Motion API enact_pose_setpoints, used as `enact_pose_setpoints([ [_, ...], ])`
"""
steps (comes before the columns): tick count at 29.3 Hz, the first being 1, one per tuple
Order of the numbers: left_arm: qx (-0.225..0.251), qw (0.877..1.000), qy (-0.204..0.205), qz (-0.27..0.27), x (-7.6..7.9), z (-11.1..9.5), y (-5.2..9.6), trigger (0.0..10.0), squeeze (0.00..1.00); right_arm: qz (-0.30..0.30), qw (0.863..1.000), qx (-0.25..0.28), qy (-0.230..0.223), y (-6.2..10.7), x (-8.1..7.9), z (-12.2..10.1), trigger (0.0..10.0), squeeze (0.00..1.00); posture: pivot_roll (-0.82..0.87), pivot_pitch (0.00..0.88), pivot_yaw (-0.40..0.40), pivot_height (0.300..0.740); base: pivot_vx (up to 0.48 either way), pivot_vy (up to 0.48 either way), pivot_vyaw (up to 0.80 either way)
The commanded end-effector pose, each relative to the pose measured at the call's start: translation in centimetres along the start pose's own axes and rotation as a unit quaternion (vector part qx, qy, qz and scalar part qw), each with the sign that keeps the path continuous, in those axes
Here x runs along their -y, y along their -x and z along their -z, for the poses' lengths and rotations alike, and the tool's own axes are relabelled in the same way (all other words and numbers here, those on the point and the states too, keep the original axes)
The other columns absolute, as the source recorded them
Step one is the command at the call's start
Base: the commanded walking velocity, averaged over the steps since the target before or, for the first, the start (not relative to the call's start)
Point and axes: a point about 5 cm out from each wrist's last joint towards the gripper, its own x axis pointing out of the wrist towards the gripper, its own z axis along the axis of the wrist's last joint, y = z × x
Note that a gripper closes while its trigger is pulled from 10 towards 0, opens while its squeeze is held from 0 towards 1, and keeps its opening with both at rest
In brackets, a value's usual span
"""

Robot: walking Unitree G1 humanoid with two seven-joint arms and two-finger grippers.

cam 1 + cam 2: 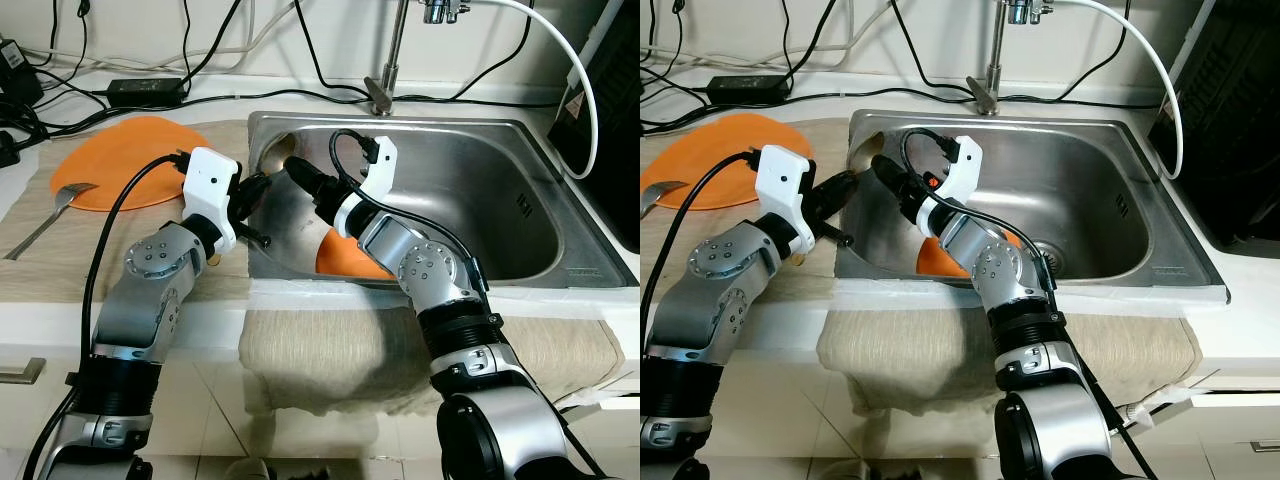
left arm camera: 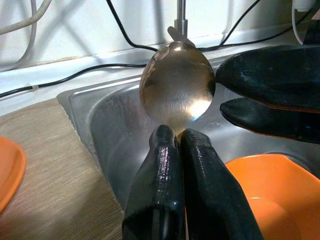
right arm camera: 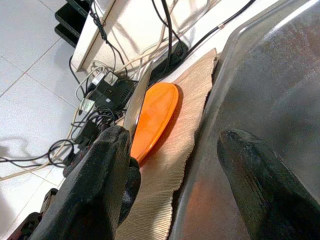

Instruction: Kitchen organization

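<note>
Over the sink's (image 1: 520, 205) left rim, the left gripper (image 2: 177, 137) has its fingers clenched on a metal spoon (image 2: 177, 87). The right gripper (image 1: 295, 170), fingers spread, sits just beside the spoon bowl, above an orange bowl (image 1: 345, 258).

Home kitchen — steel sink (image 1: 520, 215), faucet (image 1: 385, 85), counter.

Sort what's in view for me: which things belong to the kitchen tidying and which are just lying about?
Part of the job:
- spoon, pinched in the left gripper over the sink corner
- right gripper, open beside the spoon
- orange bowl in the sink
- orange plate on the counter mat
- fork by the plate

Lying about:
- power adapter and cables
- tap
- cloth over the counter front
</note>
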Motion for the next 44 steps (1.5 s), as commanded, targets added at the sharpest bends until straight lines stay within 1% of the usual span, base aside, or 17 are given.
enact_pose_setpoints([
  [1,0.0,1.0,-0.008,0.003,0.06,-0.11,-0.07,0.0,0.0,-0.114,0.993,-0.02,-0.032,-3.38,-7.98,2.1,10.0,0.0,0.16,0.001,-0.008,0.74,0.0,0.0,0.0],
  [44,0.0,1.0,-0.008,0.003,0.06,-0.11,-0.07,0.0,0.0,-0.114,0.993,-0.02,-0.032,-3.38,-7.98,2.1,10.0,0.0,0.16,0.001,-0.008,0.74,0.0,0.0,0.0],
])
